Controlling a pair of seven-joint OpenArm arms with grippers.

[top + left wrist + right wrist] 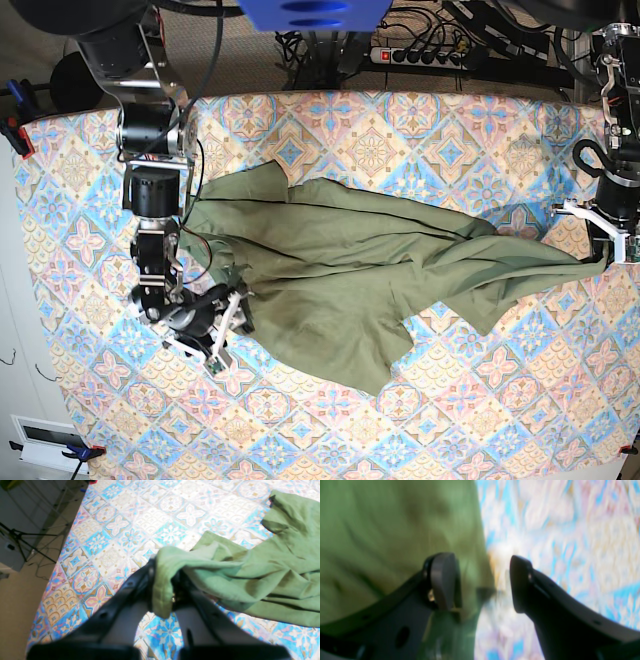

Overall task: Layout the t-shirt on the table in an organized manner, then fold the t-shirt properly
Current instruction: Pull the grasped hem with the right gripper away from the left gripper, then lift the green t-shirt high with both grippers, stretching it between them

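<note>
Left gripper (pixel 162 590) clamped on t-shirt (pixel 350 270) edge; right gripper (pixel 482 582) parted, empty, over shirt border on table (pixel 420 130).

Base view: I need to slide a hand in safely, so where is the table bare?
Bare cloth runs along the table near edge below the t-shirt, and along the far edge above it. Crowded: the right gripper at the shirt's edge, and the left gripper clamping its stretched corner.

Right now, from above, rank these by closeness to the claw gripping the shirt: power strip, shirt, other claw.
1. t-shirt, pinched in the left gripper itself.
2. power strip, behind the table's far edge.
3. right gripper, across the table, open.
</note>
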